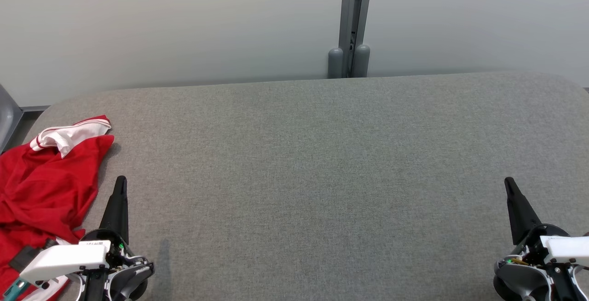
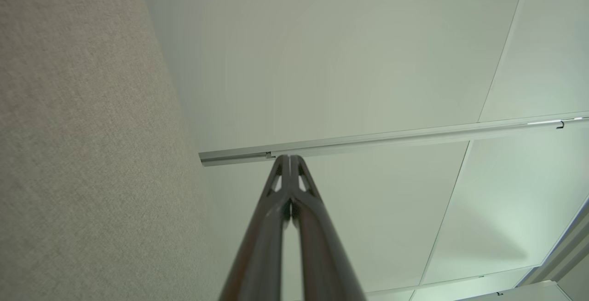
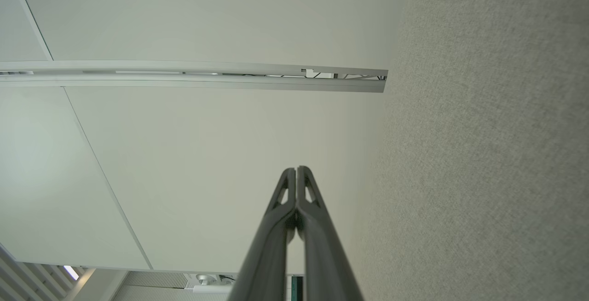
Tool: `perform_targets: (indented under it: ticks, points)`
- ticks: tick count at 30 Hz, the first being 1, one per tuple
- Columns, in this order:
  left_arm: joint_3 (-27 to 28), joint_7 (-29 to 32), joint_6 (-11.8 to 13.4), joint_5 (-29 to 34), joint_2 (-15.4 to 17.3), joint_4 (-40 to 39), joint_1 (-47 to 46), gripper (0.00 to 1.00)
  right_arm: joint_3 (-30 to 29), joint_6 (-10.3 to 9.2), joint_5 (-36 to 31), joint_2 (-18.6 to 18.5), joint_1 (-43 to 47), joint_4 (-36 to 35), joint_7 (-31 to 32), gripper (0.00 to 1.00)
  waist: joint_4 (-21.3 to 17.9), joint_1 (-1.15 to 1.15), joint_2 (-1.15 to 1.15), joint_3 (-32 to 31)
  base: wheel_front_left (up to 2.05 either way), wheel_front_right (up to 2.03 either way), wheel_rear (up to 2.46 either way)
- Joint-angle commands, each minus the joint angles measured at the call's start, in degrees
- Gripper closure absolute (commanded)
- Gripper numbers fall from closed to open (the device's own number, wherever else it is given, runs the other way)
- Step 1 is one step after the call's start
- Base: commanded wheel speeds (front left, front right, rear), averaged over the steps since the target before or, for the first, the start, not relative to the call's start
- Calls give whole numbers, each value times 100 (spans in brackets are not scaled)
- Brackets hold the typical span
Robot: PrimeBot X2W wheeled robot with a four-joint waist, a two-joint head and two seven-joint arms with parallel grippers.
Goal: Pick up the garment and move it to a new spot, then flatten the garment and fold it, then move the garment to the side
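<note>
Red garment crumpled at the bench's left end.
It lies just beside the left end effector; the right end effector is well apart. Both are closed and empty. The wrist label is unreadable. A grey post stands behind.

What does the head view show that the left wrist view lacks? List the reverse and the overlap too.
Head view adds the right gripper, jaws shut, and the white collar. Left wrist view adds the wall's panel seams. Both share the left gripper, jaws shut, the red garment and the grey table.
</note>
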Motion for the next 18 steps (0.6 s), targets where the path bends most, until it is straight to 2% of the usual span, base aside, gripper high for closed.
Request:
perform_targets:
  ticks: [1, 18]
  points:
    - [11, 10, -17, 3, 32, -13, -70, 100, 0, 3, -29, -24, -51, 12, 9, 100, 0, 0, 0, 0, 0, 0, 0]
    - [11, 10, -17, 3, 32, -13, -70, 100, 0, 3, -29, -24, -51, 12, 9, 100, 0, 0, 0, 0, 0, 0, 0]
